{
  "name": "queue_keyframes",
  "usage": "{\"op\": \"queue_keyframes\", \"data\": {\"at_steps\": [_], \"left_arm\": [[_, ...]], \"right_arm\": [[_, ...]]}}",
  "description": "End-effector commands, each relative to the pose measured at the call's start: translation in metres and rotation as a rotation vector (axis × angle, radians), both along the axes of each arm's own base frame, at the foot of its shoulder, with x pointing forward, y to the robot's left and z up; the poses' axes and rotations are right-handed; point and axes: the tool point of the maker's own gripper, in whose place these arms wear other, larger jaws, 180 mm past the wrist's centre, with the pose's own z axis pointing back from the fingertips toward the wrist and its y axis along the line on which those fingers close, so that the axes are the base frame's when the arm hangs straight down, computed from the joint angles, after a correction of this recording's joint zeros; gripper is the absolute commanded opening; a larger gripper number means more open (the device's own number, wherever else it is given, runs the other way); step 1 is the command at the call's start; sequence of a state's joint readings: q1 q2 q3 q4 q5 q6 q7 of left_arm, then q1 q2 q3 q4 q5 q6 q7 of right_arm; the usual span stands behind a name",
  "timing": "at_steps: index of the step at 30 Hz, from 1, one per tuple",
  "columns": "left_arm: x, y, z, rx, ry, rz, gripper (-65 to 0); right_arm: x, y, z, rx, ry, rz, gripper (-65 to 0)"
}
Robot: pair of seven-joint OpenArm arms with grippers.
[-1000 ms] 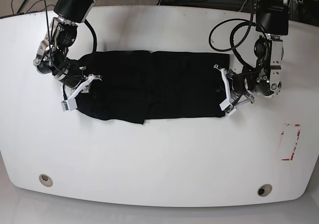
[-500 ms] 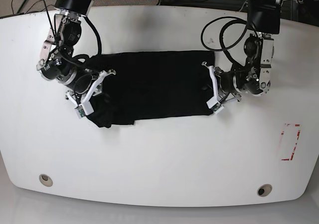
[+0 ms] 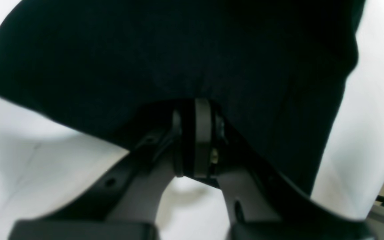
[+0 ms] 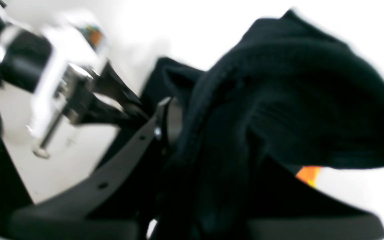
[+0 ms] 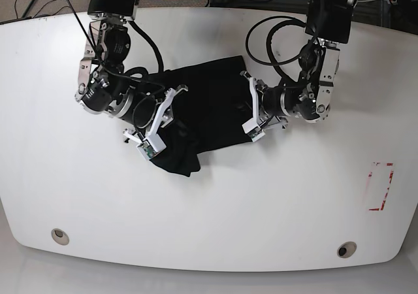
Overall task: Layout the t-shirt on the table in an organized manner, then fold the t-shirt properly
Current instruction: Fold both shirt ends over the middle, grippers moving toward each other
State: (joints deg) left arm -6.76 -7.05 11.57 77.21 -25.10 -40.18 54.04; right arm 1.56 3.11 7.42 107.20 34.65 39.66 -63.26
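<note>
Mid-fold, judging by the layout: the black cotton t-shirt (image 5: 196, 108) is bunched into a narrow, uneven bundle with both short ends drawn toward each other. It is not yet a neat folded stack, so flattening and squaring the layers looks left to do.

The shirt is held up over the large white glossy table (image 5: 261, 202), in the upper middle, well apart from the small red-outlined rectangle mark (image 5: 381, 186) at the table's right edge and from the two round grommet holes (image 5: 59, 236) near the front edge.

Left gripper (image 5: 251, 114) jaws are pinched on the shirt's edge; the left wrist view shows the closed tips (image 3: 197, 136) against the dark cloth. Right gripper (image 5: 153, 124) jaws are narrow and clamped on a thick roll of fabric (image 4: 278, 126), which drapes over them in the blurred right wrist view.

Look of the shirt: plain black, matte knit, soft and limp. Lower-left corner sags in a lumpy tail below the right gripper, top edge rumpled. A small orange patch (image 4: 308, 175) shows under the fold; cannot tell what it is.
</note>
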Motion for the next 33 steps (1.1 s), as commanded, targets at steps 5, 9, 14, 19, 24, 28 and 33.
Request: {"op": "queue_keyframes", "data": {"at_steps": [5, 9, 14, 19, 24, 28, 33], "left_arm": [[-0.012, 0.013, -0.016, 0.11, 0.051, -0.026, -62.1], [-0.011, 0.013, -0.016, 0.109, 0.049, -0.026, -62.1], [-0.011, 0.013, -0.016, 0.109, 0.049, -0.026, -62.1], [-0.011, 0.012, -0.015, 0.108, 0.049, -0.026, -62.1], [-0.011, 0.012, -0.015, 0.107, 0.048, -0.026, -62.1], [-0.011, 0.012, -0.015, 0.105, 0.049, -0.026, -62.1], [-0.011, 0.011, -0.015, 0.101, 0.049, -0.025, -62.1]], "right_arm": [[0.002, 0.016, 0.016, 0.042, -0.054, 0.04, -56.4], [0.0, 0.019, 0.016, 0.047, -0.059, 0.051, -56.3], [0.0, 0.016, 0.009, 0.035, -0.039, 0.055, -56.1], [-0.001, 0.016, 0.005, 0.035, -0.025, 0.055, -47.1], [0.0, 0.015, 0.004, 0.007, -0.032, 0.052, -26.3], [0.002, 0.012, 0.006, -0.033, -0.053, 0.041, -15.2], [0.003, 0.01, 0.008, -0.039, -0.063, 0.035, -14.9]]}}
